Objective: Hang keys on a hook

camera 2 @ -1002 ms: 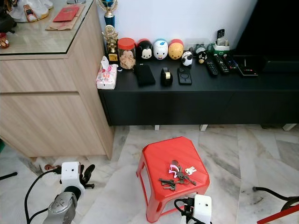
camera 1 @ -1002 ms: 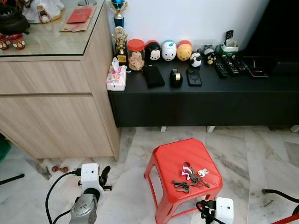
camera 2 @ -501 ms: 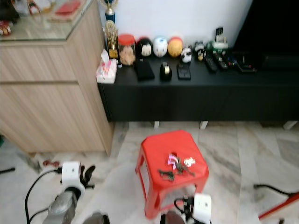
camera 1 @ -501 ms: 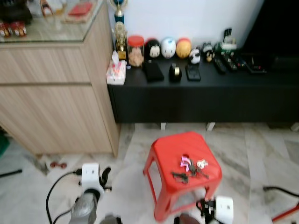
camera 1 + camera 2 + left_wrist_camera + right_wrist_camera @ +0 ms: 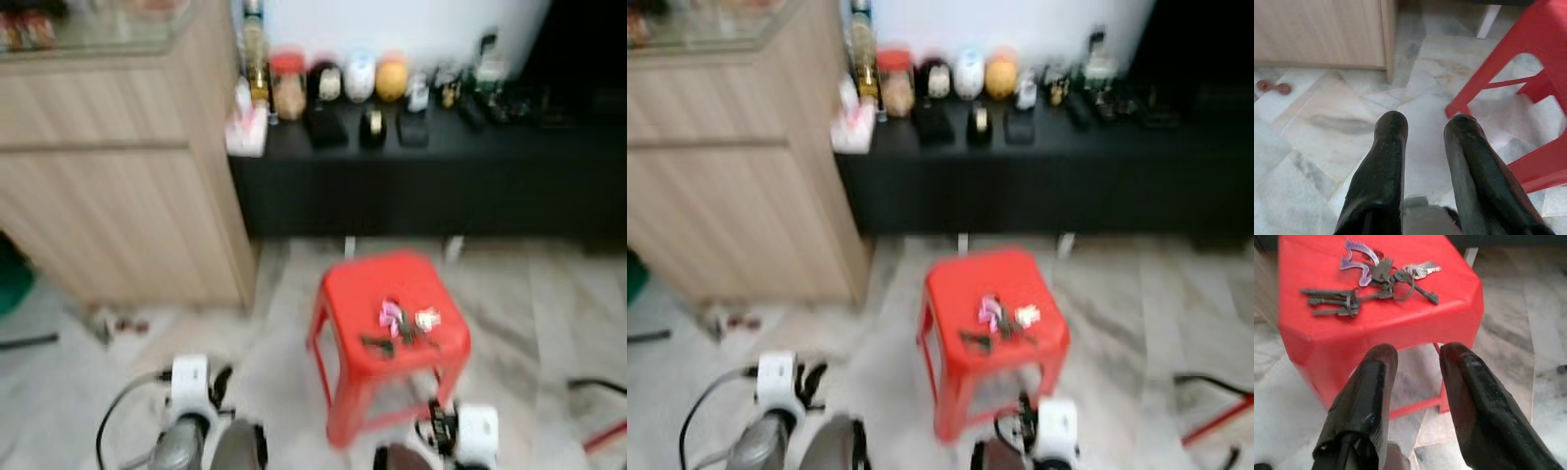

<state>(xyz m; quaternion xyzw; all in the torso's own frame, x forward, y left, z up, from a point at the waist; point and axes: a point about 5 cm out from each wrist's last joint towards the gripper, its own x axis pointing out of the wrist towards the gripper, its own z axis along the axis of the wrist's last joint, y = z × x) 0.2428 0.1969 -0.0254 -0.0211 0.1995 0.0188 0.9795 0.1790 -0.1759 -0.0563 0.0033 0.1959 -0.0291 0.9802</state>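
On the left of the blurred head views stands a tall light-wood cabinet (image 5: 118, 176), and low before it the left gripper (image 5: 1425, 127) hangs over pale marbled floor tiles (image 5: 1327, 122), its two black fingers parted with nothing between them; a leg of the red plastic stool (image 5: 387, 333) shows just beside it in the left wrist view. Further along, a long black low sideboard (image 5: 431, 166) runs against the white wall, carrying a row of small jars and round toy figures too blurred to name singly. In front of it, on the stool's flat top, lies the bunch of dark keys with a pink-purple tag (image 5: 1376, 279), spread flat: one dark cluster reaches out to one side, a silver key to the other, so its long axis runs across the seat rather than toward the robot. To the right, the right gripper (image 5: 1415, 352) sits low at the stool's near edge, fingers apart and empty, pointing up along the seat toward the keys, which lie just beyond and above its tips. By this showing the right arm is plainly the nearer, and the pick-up is not yet begun. No hook can be made out in these pictures. Part of a red-and-black chair or stool stands on the floor at far right.
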